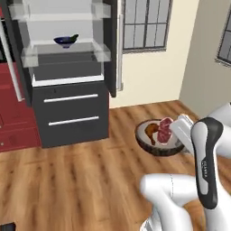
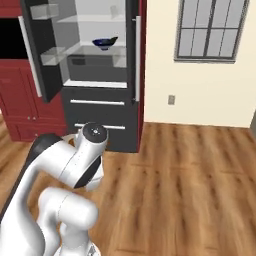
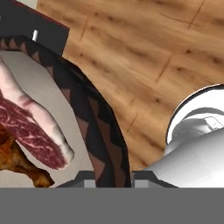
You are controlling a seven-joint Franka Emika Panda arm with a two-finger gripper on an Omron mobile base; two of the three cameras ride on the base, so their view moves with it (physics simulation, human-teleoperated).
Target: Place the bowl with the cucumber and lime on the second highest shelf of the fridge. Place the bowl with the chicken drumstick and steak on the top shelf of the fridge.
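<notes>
The fridge (image 1: 67,94) stands open. On its second highest shelf sits the dark blue bowl (image 1: 66,42) (image 2: 103,44), with the cucumber (image 1: 73,38) poking over its rim; the lime is hidden inside. The top shelf (image 1: 63,17) above it is bare glass. To the right, my gripper (image 1: 178,142) (image 3: 113,177) is shut on the rim of a brown wooden bowl (image 1: 153,146) (image 3: 89,116), held over the wood floor. That bowl holds the steak (image 1: 165,130) (image 3: 33,124) and the chicken drumstick (image 1: 151,131) (image 3: 19,164).
Two dark drawer fronts (image 1: 72,110) fill the fridge's lower part. Its open door (image 1: 115,45) with a silver bar handle juts out on the right. Red cabinets (image 1: 16,108) stand at the left. A cream wall with windows (image 1: 146,25) lies behind, wood floor in front.
</notes>
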